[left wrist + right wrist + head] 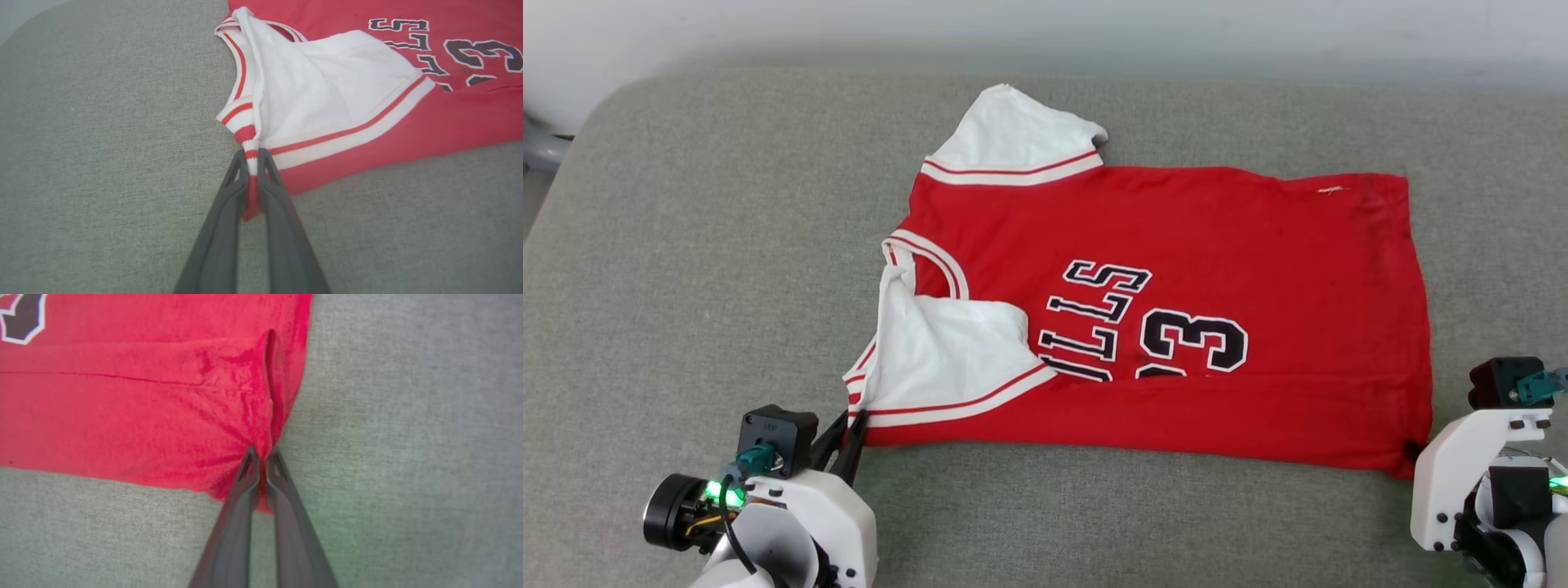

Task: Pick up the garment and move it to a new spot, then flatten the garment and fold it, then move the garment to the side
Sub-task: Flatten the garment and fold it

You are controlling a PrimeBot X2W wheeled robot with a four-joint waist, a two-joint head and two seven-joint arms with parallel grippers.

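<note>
The garment (1176,245) is a red jersey with white sleeves, lying sideways on the grey cushion with its near long edge folded up over the lower part of the black print. My left gripper (848,433) is shut on the garment's near left corner, where striped trim (250,153) bunches between the fingers. One white sleeve (327,81) lies folded over the red front. My right gripper (262,453) is shut on the garment's near right corner (1409,457), and the red cloth (163,416) puckers toward its tips.
The grey cushion (727,286) stretches wide to the left of the garment and along the near edge. A pale wall (1045,33) rises behind it. A grey object (539,147) shows at the far left edge.
</note>
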